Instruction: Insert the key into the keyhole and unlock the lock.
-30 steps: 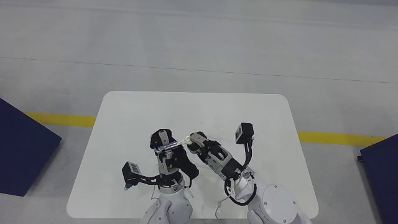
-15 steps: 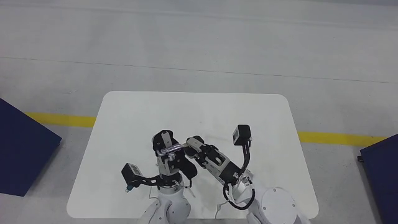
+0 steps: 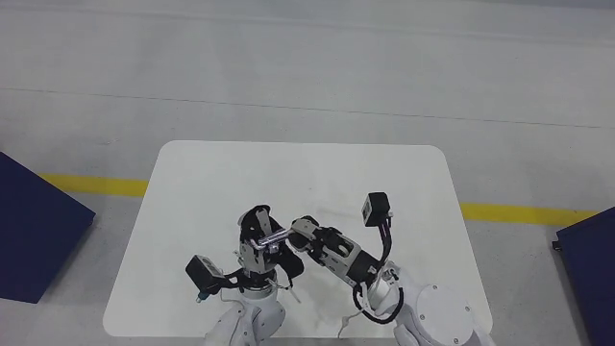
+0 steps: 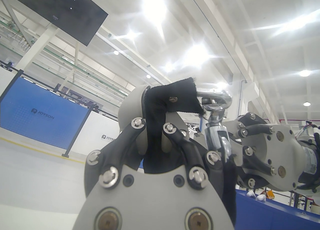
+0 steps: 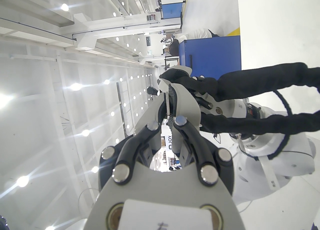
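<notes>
Left wrist view: left hand (image 4: 207,125) clamps the lock (image 4: 215,132); right hand (image 5: 170,95) pinches the key (image 5: 167,106).

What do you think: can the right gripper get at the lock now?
Likely yes: the right gripper, shut on the key, sits close to the lock in the left gripper, with nothing between them.

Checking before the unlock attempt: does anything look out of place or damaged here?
Nothing spilled or askew. One oddity: the black fabric sleeve of the lock in the left end effector looks frayed and loose-edged. The right end effector holds the key between its fingers.
</notes>
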Controlling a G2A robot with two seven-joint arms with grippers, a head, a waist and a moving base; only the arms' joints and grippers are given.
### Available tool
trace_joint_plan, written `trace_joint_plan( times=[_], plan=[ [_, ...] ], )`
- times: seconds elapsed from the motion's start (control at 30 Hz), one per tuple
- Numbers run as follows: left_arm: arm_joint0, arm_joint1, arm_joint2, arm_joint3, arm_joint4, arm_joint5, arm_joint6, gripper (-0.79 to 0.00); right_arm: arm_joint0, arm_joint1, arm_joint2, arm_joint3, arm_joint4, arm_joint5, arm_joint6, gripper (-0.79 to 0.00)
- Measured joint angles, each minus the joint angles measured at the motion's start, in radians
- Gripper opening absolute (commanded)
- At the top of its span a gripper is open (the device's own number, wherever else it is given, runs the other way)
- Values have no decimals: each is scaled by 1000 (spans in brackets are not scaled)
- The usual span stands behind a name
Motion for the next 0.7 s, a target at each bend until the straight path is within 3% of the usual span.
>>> trace_joint_plan(
  times=[0.4,0.7],
  plan=[
    [-15,12,-22,16,62,36,20,-785,7,12,33,-4,18,83,80,-785],
    [-28,16,-33,38,84,103,41,-785,7,19,34,-4,0,86,90,-785]
  ],
)
